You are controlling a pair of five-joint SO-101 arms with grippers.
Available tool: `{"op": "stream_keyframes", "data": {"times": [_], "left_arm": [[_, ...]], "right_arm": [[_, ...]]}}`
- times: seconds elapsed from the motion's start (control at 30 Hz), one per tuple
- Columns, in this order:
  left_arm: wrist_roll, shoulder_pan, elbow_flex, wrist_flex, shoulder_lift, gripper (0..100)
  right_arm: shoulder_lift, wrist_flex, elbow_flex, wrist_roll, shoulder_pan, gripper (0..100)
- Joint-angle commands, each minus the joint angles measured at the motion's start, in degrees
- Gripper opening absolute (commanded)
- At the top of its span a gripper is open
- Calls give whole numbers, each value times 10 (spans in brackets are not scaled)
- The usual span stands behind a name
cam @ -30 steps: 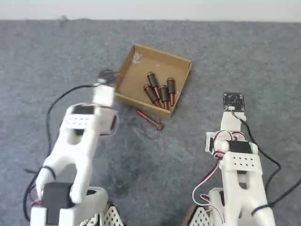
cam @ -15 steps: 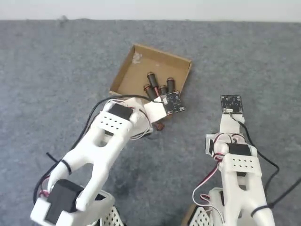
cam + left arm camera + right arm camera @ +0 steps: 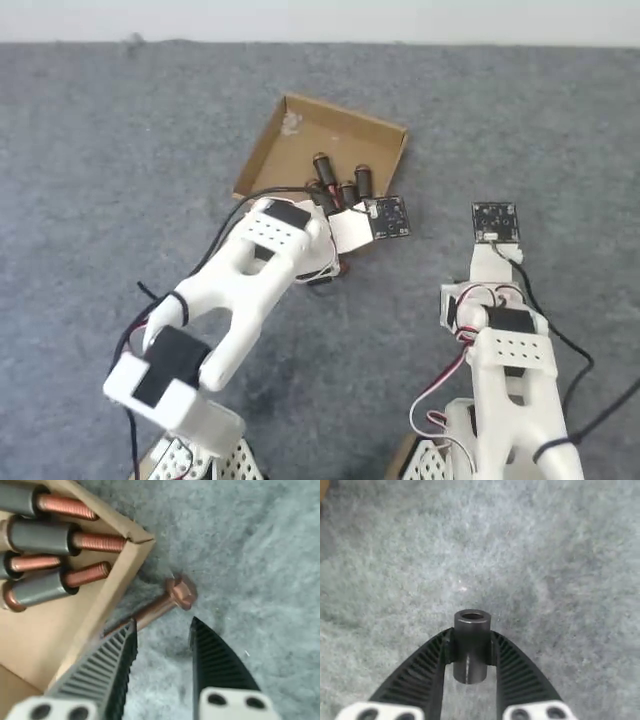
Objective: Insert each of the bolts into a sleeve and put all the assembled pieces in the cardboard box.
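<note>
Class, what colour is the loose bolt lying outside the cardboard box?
The bolt is copper-coloured; the left wrist view shows it best.

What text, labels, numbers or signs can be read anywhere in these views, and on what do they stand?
None can be read.
Cardboard box: a pale patch on its floor, too blurred to tell whether it is print.
Dark boards on the wrists: any print is too small to read.
Loose bolt, sleeve, assembled pieces: no markings visible.
</note>
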Motion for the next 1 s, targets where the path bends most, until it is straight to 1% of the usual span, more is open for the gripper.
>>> {"op": "stream_keyframes", "data": {"times": [0.0,0.27,0.47,0.53,0.67,0.8,0.9,0.97], "left_arm": [[-4,2,-37,-16,5,163],[-5,5,-49,-17,56,163],[-3,17,-49,-17,61,160],[-2,21,-51,-13,62,122],[8,26,-72,23,80,28],[9,17,-97,67,102,16],[14,12,-102,73,105,16],[40,12,-102,73,105,16]], "right_arm": [[-18,-14,-5,13,7,6],[-18,-14,-5,13,8,6],[-18,-14,-5,13,8,6],[-18,-14,-5,13,8,6],[-18,-14,-5,13,8,6],[-18,-15,-4,13,8,6],[-18,-21,1,13,8,6],[-17,-23,1,13,8,6]]}}
